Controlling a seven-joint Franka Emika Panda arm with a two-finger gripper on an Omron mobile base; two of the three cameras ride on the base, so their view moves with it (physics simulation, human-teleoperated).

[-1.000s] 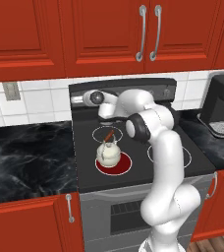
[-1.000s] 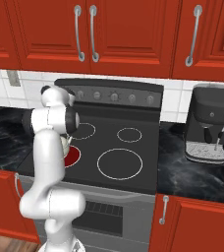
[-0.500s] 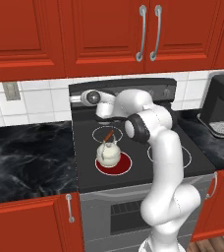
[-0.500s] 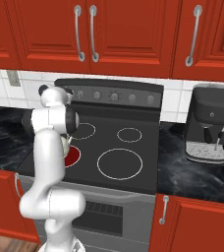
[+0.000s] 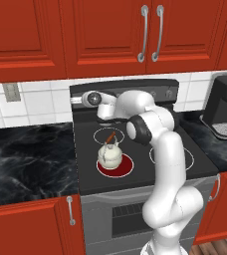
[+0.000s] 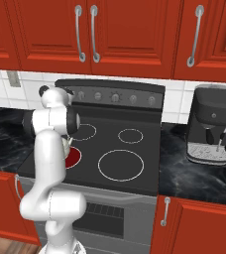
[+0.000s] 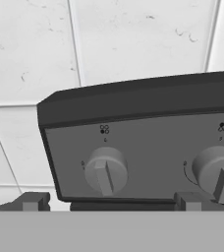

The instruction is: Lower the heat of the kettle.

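Note:
The small cream-white kettle (image 5: 109,155) with its reddish-brown arched handle stands on the glowing red front-left burner (image 5: 116,168) of the black stove (image 5: 140,174). In the right base view the arm hides most of the kettle, and the red burner (image 6: 74,157) shows beside it. My gripper (image 5: 77,100) hovers at the left end of the stove's back control panel (image 5: 160,92), behind and above the kettle. It is open, with dark fingertips (image 7: 33,201) wide apart. The leftmost knob (image 7: 105,171) sits straight ahead between them, untouched. A second knob (image 7: 221,173) lies to its right.
A black coffee machine (image 6: 211,124) stands on the dark marble counter (image 5: 31,154) right of the stove. Red wall cabinets with metal handles (image 5: 150,32) hang low above the panel. White tiled wall (image 7: 133,39) rises behind it. Three unlit burners ring the stove top (image 6: 121,164).
The hand has edged slightly left along the back panel toward its leftmost knob. The kettle has stayed put.

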